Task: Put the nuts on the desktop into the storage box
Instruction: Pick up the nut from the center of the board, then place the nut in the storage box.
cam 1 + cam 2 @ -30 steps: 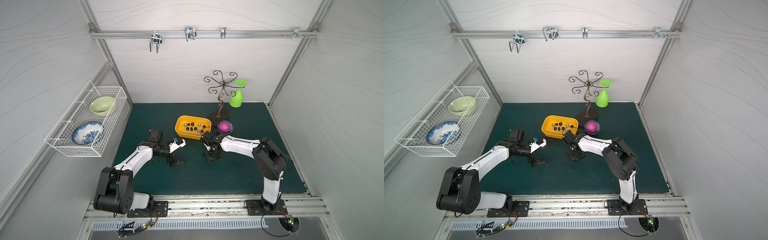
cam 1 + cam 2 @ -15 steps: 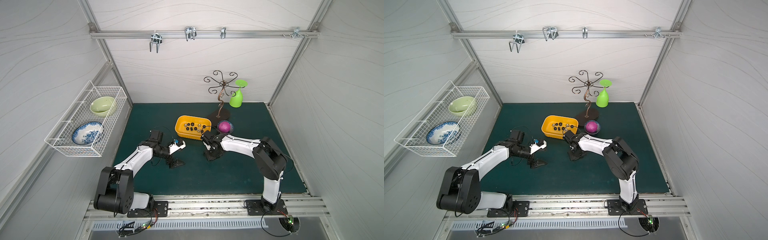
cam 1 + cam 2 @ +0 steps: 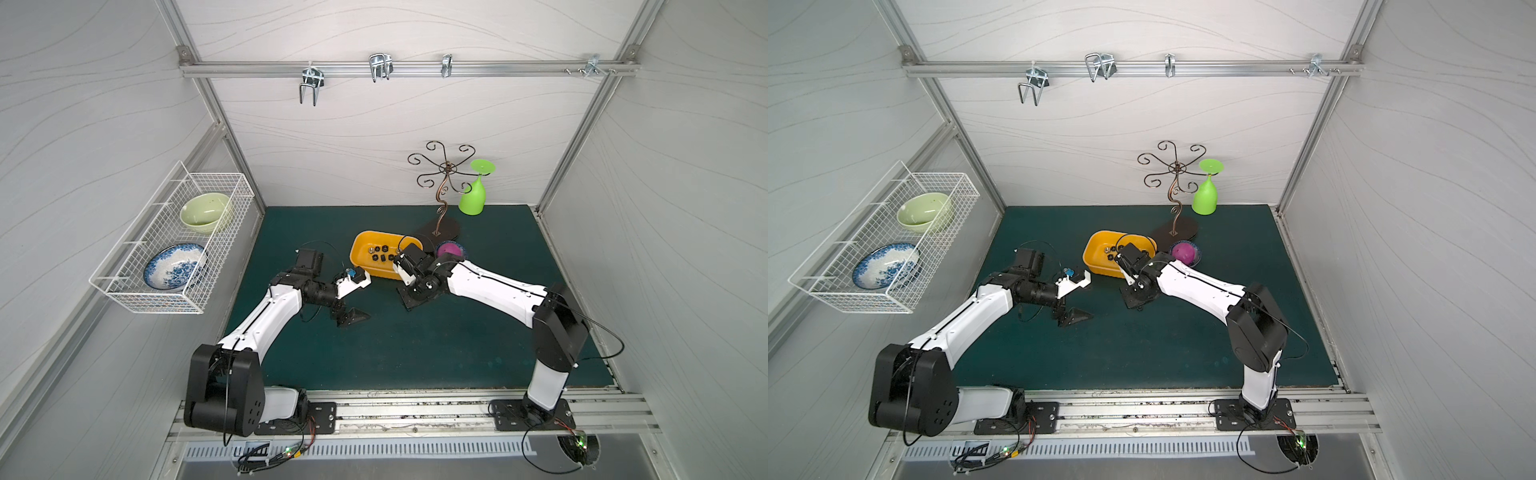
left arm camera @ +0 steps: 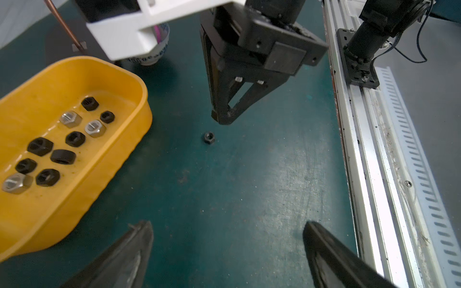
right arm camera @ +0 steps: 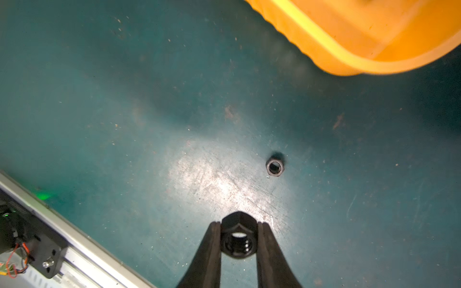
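The dark teal tabletop [image 3: 415, 345] carried the yellow storage box [image 4: 117, 172], which already held about ten nuts [image 4: 74, 138]. The left pincer [image 4: 228, 224] stood spread wide and empty, low over the tabletop. The right pincer [image 5: 238, 225], near the box, pinched a black nut [image 5: 238, 239] across its flats. One loose nut [image 5: 275, 167] lay on the tabletop between that pincer and the box. Recommended procedure: raise the black nut clear of the rolled rim, then release it low inside to prevent bounce-out.
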